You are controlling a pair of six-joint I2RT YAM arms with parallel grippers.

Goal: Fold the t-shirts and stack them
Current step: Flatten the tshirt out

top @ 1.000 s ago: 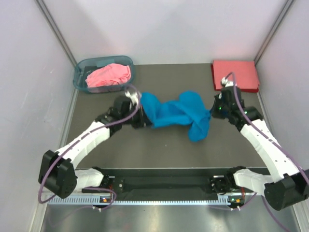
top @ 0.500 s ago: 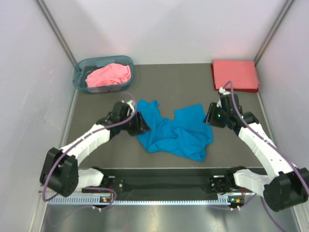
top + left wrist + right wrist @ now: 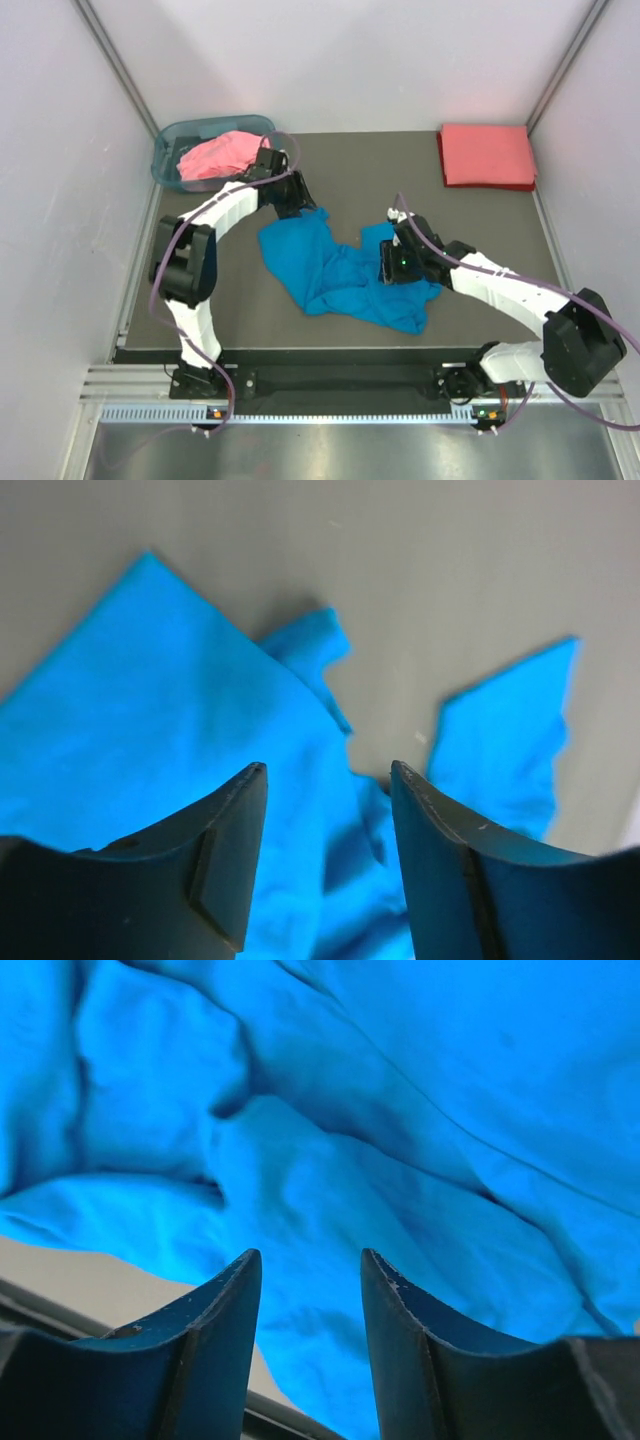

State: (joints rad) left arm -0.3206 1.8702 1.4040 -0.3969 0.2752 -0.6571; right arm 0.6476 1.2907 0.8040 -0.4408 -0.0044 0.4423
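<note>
Crumpled bright blue cloth t-shirt (image 3: 340, 275), folded coral-red t-shirt (image 3: 487, 155) we see only from overhead, left gripper (image 3: 328, 770) and right gripper (image 3: 310, 1255) jaws spread in wrist views, seemingly empty

Diffuse, even light from above; faint soft shadows on the dark desk (image 3: 360, 170). Overhead view sharp, pale walls (image 3: 60, 200) slightly washed out. Wrist views: near end effector fingers (image 3: 225, 870) dark and soft-focused, blue t-shirt (image 3: 400, 1090) oversaturated, creases shaded.

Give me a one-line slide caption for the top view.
Crumpled blue t-shirt at centre, pink t-shirt in the basket, folded red t-shirt in the far right corner.
</note>
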